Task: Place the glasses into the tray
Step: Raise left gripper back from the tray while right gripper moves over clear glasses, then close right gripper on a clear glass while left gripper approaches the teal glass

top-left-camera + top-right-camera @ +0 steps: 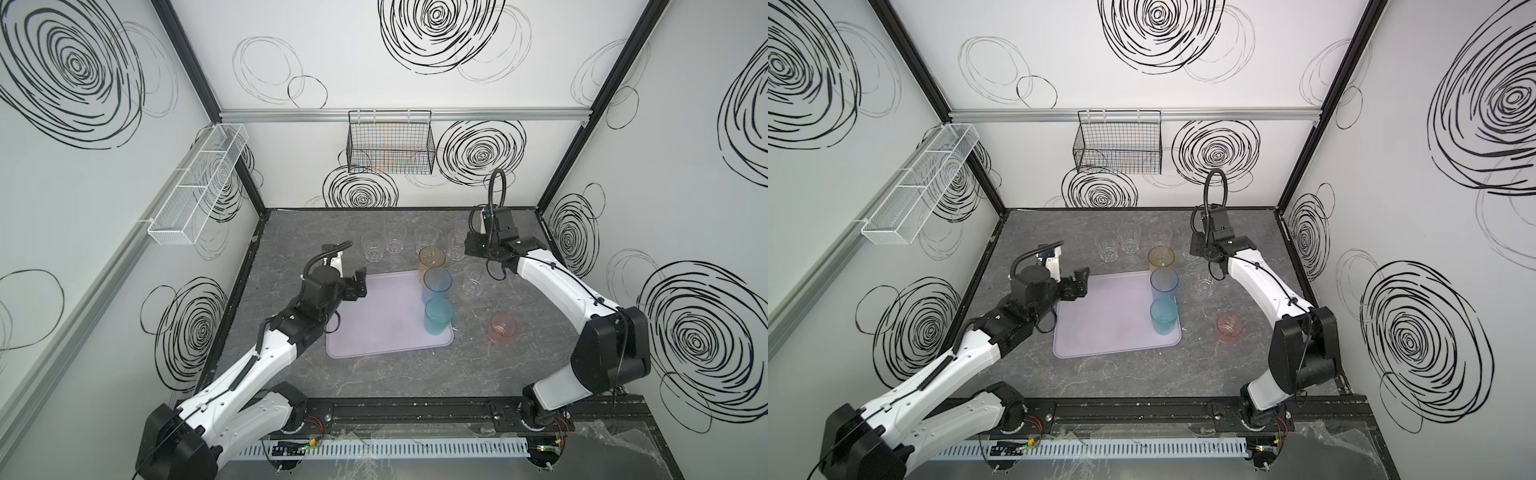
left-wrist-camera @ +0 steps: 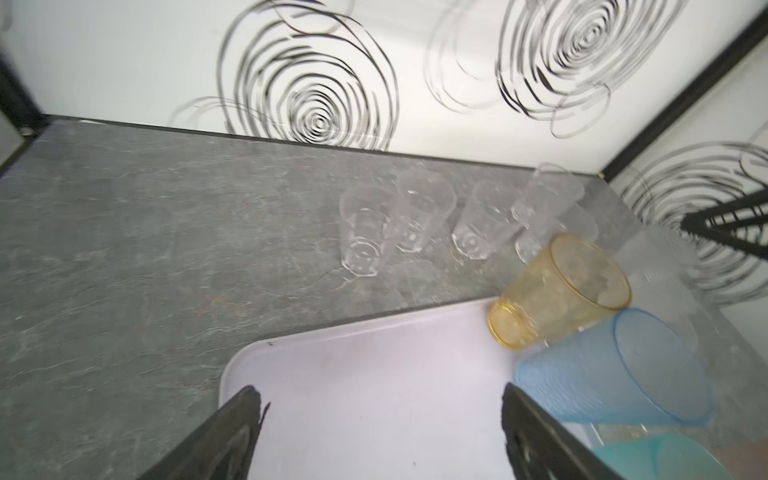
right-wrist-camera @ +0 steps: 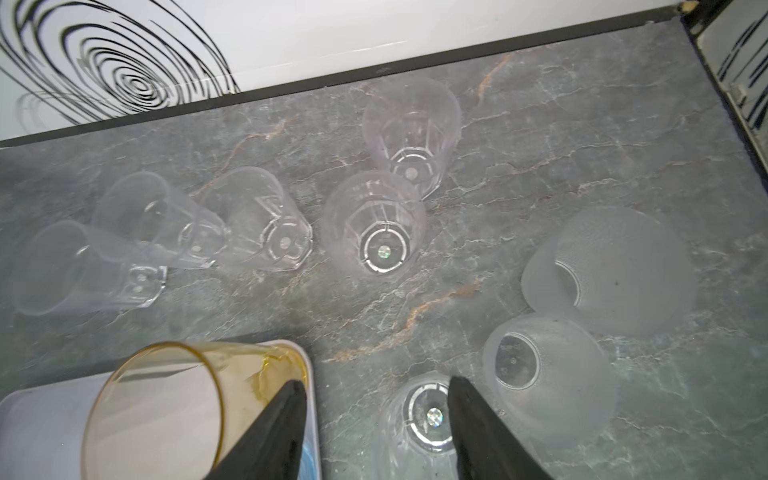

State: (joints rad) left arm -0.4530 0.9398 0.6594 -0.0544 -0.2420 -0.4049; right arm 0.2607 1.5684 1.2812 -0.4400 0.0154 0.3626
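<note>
Your pale lilac tray (image 1: 374, 332) lies flat on the table (image 1: 415, 374). Along its right edge you have three tall tumblers upright in a line: the amber glass (image 1: 432, 259) at the far corner, the blue glass (image 1: 437, 289) next, the teal glass (image 1: 438, 316) nearest. Off the tray, the short pink glass (image 1: 503, 327) stands to its right, and the clear glasses (image 1: 372, 246) stand behind it.

Both top views high overhead, wrist views close, seemingly sharing amber glass (image 2: 557, 291)
</note>
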